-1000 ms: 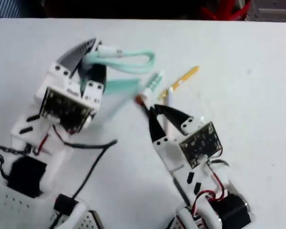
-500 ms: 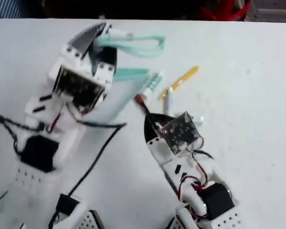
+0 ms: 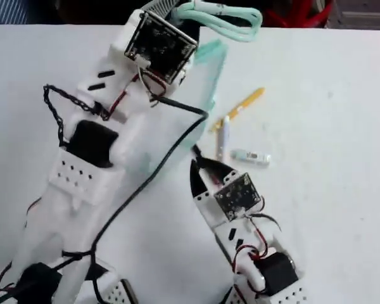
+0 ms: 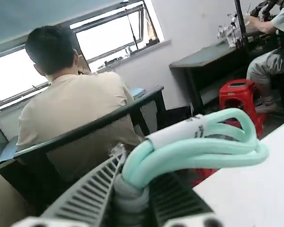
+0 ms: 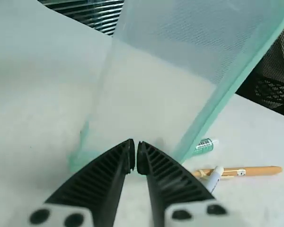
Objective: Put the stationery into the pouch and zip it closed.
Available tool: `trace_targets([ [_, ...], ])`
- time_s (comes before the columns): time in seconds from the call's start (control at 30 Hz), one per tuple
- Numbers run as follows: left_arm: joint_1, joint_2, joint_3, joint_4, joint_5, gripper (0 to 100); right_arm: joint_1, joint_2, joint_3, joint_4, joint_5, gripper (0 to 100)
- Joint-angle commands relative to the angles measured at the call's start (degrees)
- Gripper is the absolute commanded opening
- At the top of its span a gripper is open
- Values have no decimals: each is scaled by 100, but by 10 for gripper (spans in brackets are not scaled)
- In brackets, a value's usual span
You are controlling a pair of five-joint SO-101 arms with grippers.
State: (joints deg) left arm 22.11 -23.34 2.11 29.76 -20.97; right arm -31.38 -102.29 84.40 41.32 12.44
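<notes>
- Four bits of stationery lie loose on the table [image 3: 329, 190]: a yellow pen [image 3: 242, 106], a white pen [image 3: 223, 136] and two small tubes [image 3: 250, 156], all close together and outside the pouch [image 5: 180, 71].
- My left gripper [image 4: 130, 198] is clamped on the pouch's mint strap [image 4: 199, 151], holding it up near the table's far edge. The mesh pouch hangs down from there, and its lower end looks to reach the table.
- My right gripper [image 5: 135, 152] sits low over the table, just short of the pouch. Its jaws are drawn together to a slit with nothing between them.
- The stationery lies just off to one side of that gripper, near the pouch's edge.
- I cannot tell whether the pouch mouth is open.
- By my reckoning the task has barely begun: nothing is packed and nothing is zipped.
- Left to do: pick up each item, feed it into the pouch, then pull the zip shut.
</notes>
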Motion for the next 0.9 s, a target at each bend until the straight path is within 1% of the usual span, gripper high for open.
trace_targets([
  [0.0,-224,-426,695,343,-53,23,57,-75,-44,13,53,17],
  [0.13,-233,-1499,1890,396,-70,24,57,-75,-44,13,53,17],
  [0.37,-673,-3758,3490,475,-62,24,57,-75,-44,40,53,17],
  [0.53,-681,-4743,4396,712,-149,24,57,-75,-44,31,53,17],
  [0.67,-725,-4998,4510,695,-642,24,57,-75,-53,22,53,17],
  [0.87,-708,-4989,4009,703,-668,24,57,-75,-44,22,53,17],
])
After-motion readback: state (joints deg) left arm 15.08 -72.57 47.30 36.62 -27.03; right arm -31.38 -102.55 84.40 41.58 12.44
